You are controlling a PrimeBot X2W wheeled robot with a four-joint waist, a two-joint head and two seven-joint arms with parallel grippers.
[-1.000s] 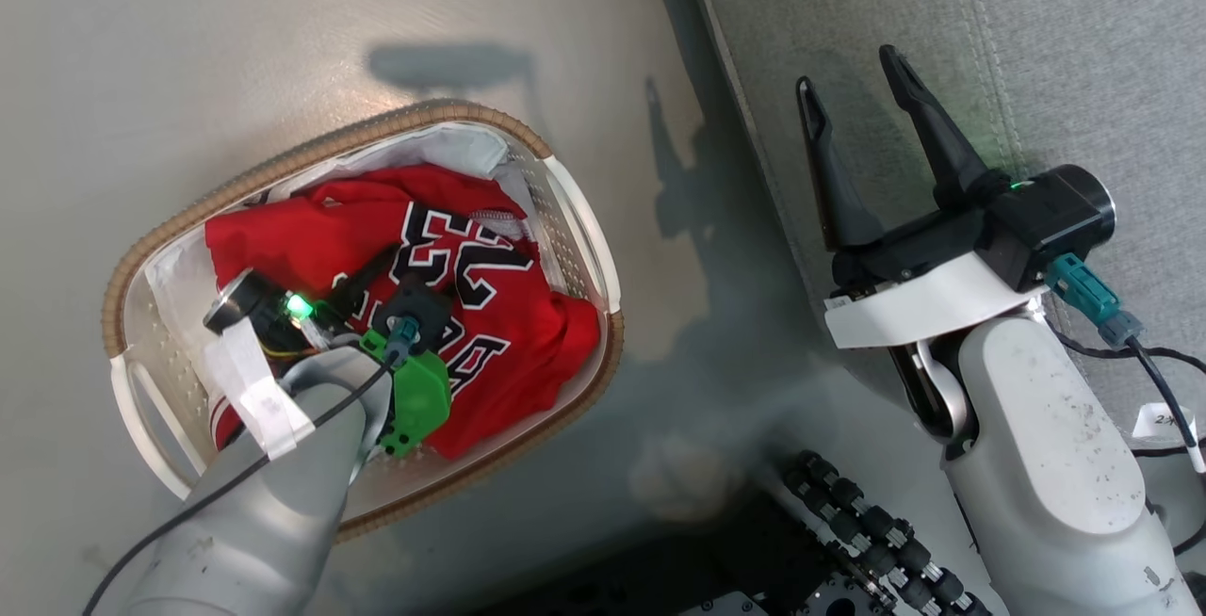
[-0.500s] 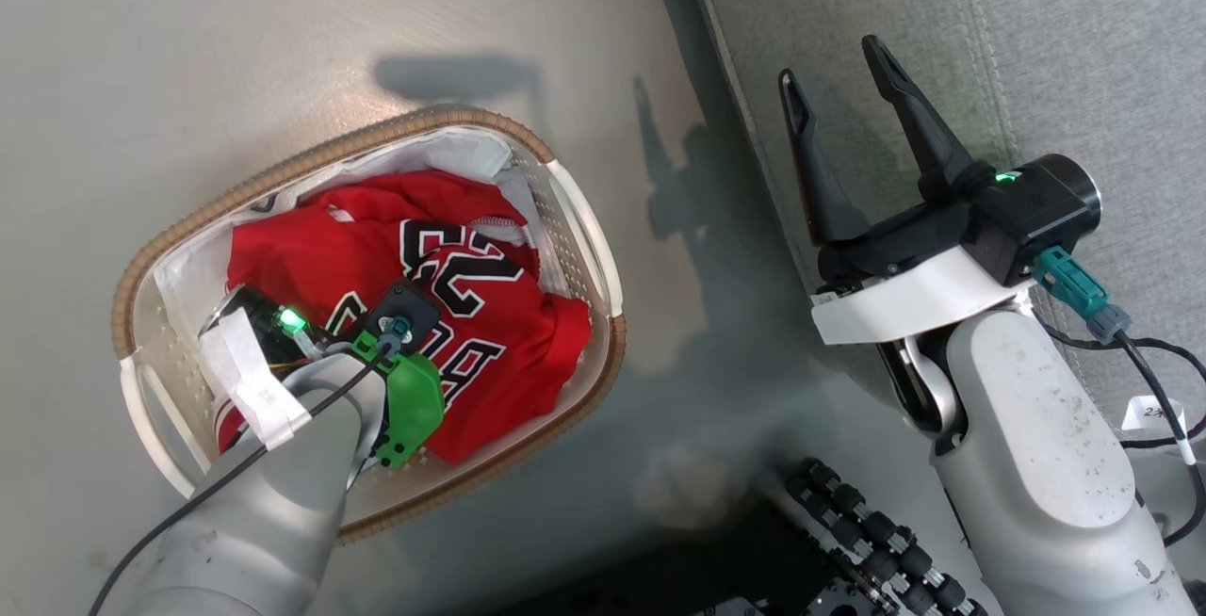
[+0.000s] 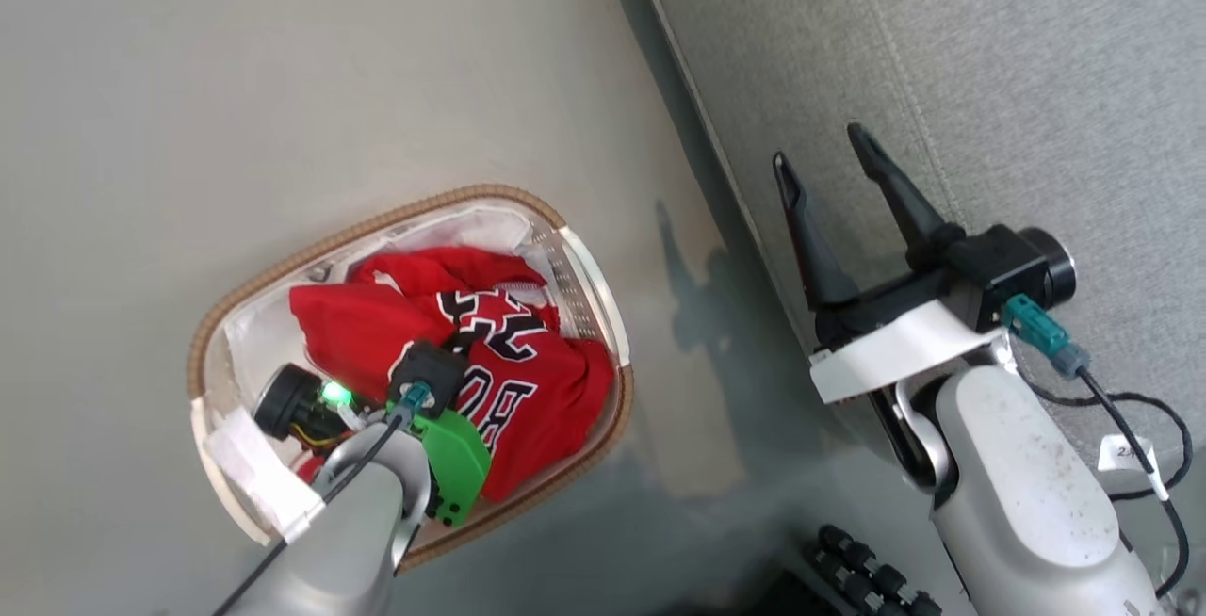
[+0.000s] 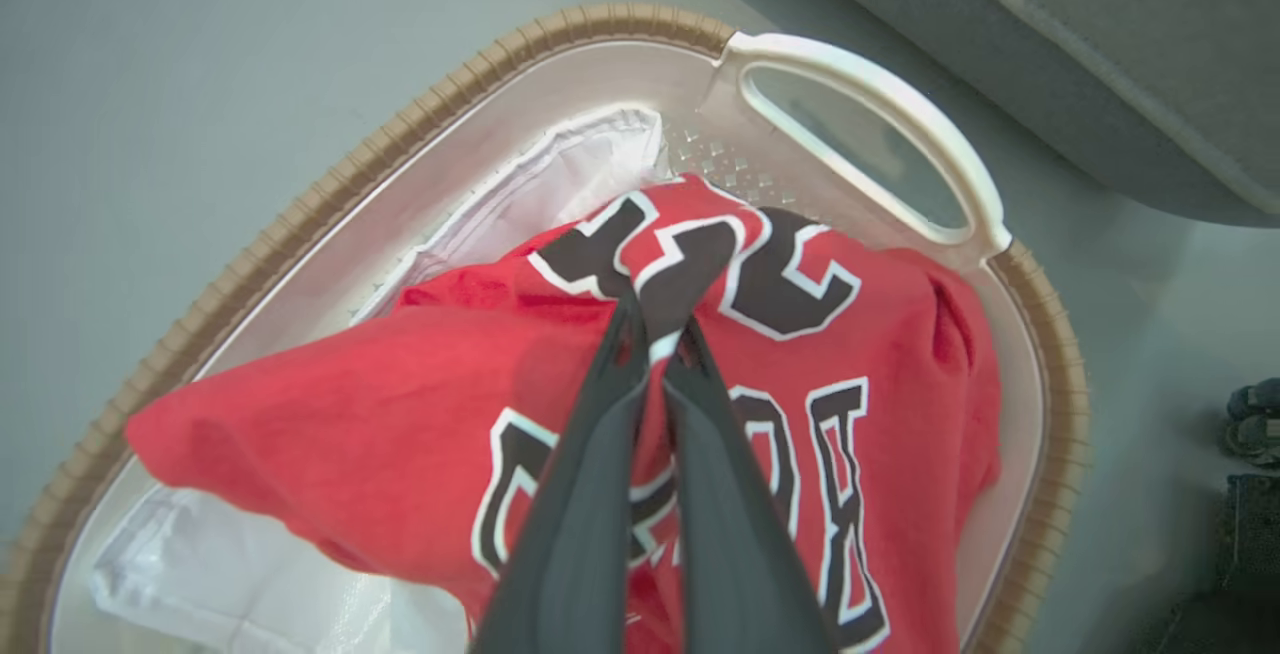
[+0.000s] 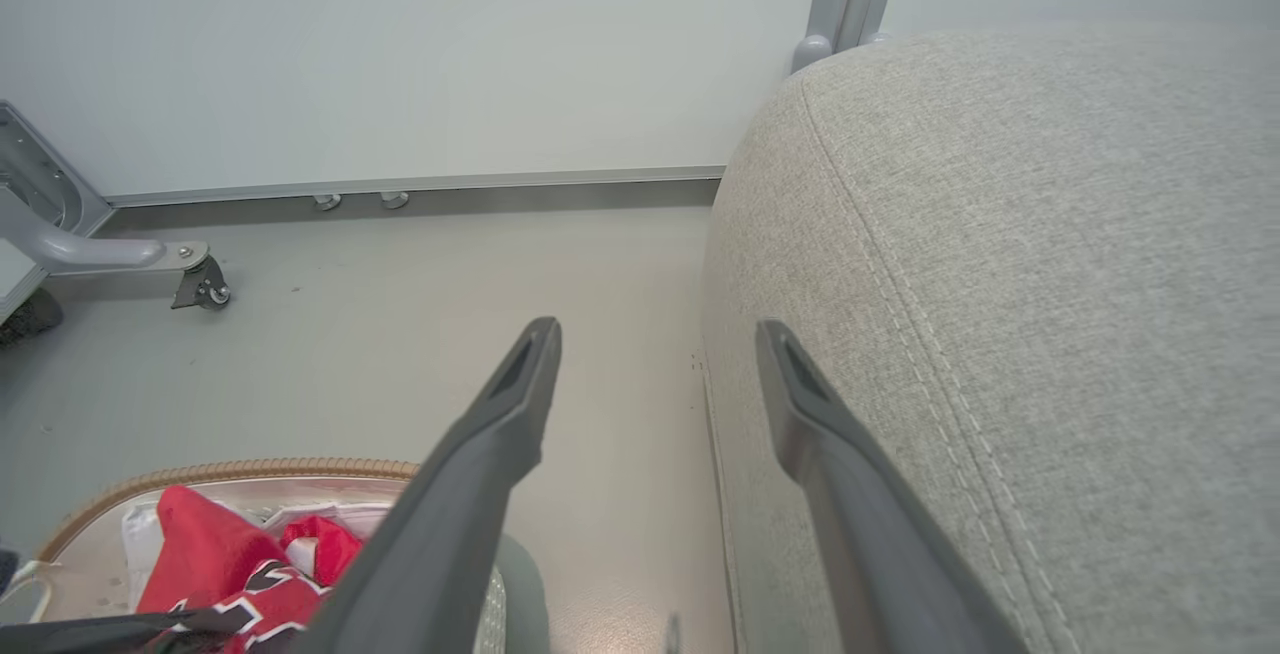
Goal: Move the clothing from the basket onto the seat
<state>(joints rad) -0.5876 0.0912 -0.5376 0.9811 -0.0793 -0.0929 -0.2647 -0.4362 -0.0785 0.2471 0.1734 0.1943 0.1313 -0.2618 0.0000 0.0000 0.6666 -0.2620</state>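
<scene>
The red jersey of the clothing (image 3: 546,399) lies bunched in the white, brown-rimmed basket (image 3: 377,220) on the floor. In the left wrist view my left gripper (image 4: 655,329) is shut on a fold of the jersey (image 4: 350,414) at its black-and-white numerals, and the cloth rises tent-like to the pinch above the basket (image 4: 400,134). In the head view the wrist hides those fingers. My right gripper (image 3: 820,150) stands open and holds nothing, over the near edge of the grey seat (image 3: 989,79). The right wrist view shows that gripper (image 5: 660,334) beside the seat (image 5: 1000,284), with basket (image 5: 230,469) and clothing (image 5: 200,544) at lower left.
A white cloth (image 4: 560,174) lies under the jersey in the basket. The seat's edge (image 4: 1050,64) runs close past the basket's loop handle (image 4: 880,124). My base's black rollers (image 3: 867,569) are at the bottom. A castered metal leg (image 5: 190,279) stands by the far wall.
My left gripper's fingers closed on the jersey and drew it up into a bunch. The head camera shifted, so the basket sits lower in the view. The right gripper stayed open.
</scene>
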